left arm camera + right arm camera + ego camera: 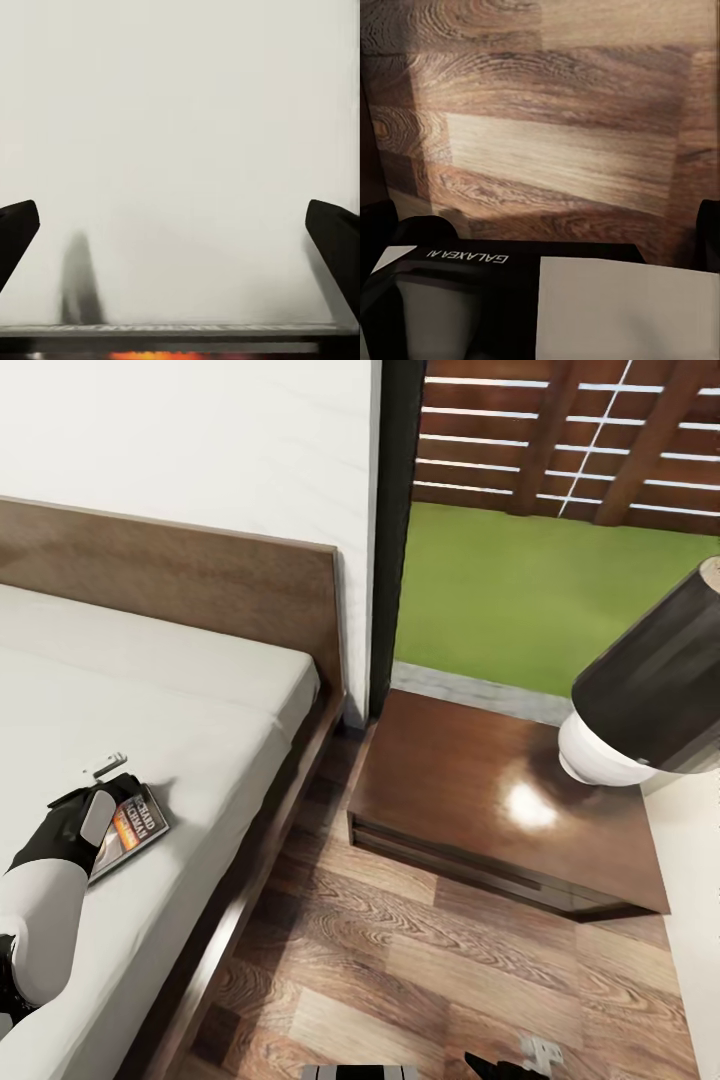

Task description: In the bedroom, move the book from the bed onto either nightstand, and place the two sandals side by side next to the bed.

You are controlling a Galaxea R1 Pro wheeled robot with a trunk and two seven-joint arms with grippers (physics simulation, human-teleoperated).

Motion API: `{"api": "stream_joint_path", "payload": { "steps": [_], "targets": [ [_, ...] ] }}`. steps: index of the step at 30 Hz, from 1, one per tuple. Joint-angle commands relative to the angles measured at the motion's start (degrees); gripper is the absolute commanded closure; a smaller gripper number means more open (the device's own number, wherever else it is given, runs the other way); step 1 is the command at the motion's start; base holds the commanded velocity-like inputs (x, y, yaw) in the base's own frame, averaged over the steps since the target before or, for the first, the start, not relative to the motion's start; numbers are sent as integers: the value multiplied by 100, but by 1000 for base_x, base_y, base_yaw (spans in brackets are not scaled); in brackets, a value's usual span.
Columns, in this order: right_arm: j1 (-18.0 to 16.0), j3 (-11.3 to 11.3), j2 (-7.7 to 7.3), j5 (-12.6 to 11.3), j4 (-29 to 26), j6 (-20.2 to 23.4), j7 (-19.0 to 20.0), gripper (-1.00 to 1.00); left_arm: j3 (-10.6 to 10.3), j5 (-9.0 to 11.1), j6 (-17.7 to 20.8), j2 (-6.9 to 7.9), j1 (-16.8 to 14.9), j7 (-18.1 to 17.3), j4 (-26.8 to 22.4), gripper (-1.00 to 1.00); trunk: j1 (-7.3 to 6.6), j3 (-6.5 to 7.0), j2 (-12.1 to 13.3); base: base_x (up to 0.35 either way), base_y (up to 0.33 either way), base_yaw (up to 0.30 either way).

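Head view, left to right. Left gripper (112,785): resting over the near end of the book (132,830), on the bed (190,730); its fingers (19,229) stand spread wide in the left wrist view, with pale mattress between them and an orange strip of the book's cover at the frame edge. Book: flat on the off-white mattress, near the bed's right side. Nightstand (470,800): just beside the bed, on the wood floor (400,980), top bare apart from the lamp (650,700) at its right rear. Window (560,520): behind, showing fence and grass. Right gripper: cannot tell whether open or closed; the right wrist view faces floor planks.
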Motion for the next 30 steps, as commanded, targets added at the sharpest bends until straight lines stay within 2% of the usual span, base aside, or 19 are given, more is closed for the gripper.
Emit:
{"api": "stream_joint_path", "payload": {
  "steps": [1, 17, 23, 30],
  "targets": [
    [-2, 6, -2, -15, 6, -12, 16, -100, -7, 110, 47, -3, 2, 9, 218, -100, 0, -3, -1, 0, 0, -31],
    [-4, 6, -2, -15, 6, -12, 16, -100, -7, 132, 72, -12, 2, -15, 241, -100, 0, -3, -1, 0, 0, -4],
    [-1, 6, -2, -15, 5, -12, 16, -100, -7, 131, 90, -20, 2, -399, 253, -100, 0, -3, -1, 0, 0, 0],
    [-3, 6, -2, -15, 6, -12, 15, -100, -2, 121, 74, -21, 2, -444, 253, -100, 0, -3, -1, 0, 0, 0]
  ]
}}
